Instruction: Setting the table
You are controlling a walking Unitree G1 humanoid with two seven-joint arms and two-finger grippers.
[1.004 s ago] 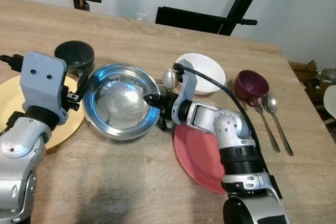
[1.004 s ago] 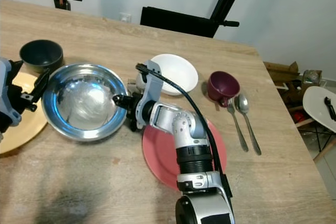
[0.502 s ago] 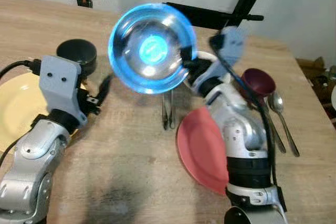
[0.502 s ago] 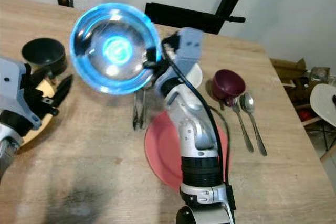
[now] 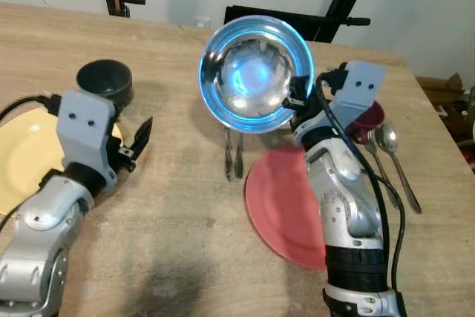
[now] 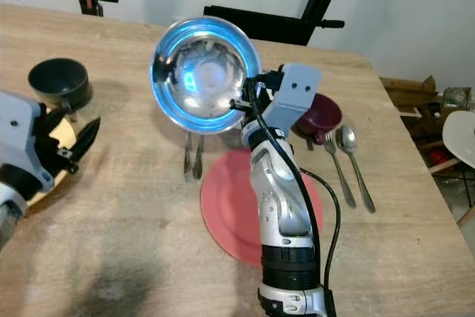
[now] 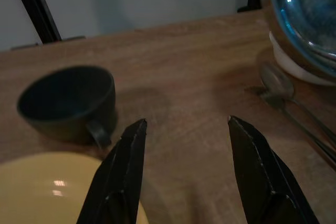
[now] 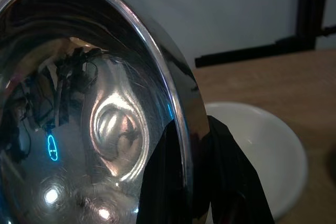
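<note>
1. Left eye view: my right gripper (image 5: pixel 299 99) has the steel bowl (image 5: pixel 256 72) pinched by its rim, tipped almost on edge, up in the air over the red plate (image 5: pixel 286 209) and the cutlery pair (image 5: pixel 233 155) on the table (image 5: pixel 185 257). A rim pinch on a slick bowl is sketchy; if it pivots or slips, it drops onto the plate or the maroon cup (image 5: pixel 369 115).

2. Right eye view: same scene. The left gripper (image 6: pixel 87 135) hangs near the yellow plate (image 6: pixel 61 133) and dark cup (image 6: pixel 59 82), holding nothing. A fork and spoon (image 6: pixel 347 165) lie beside the maroon cup, so a careless swing could scatter them.

3. Left wrist view: the jaws are spread wide with nothing between them, bare table ahead, the dark cup just off to one side.

4. Right wrist view: the jaws are clamped over the bowl's rim, one finger (image 8: pixel 231 177) on the outside. The white bowl (image 8: pixel 262 150) sits right below, so I reckon that's the likeliest thing to get clipped on the way down.
</note>
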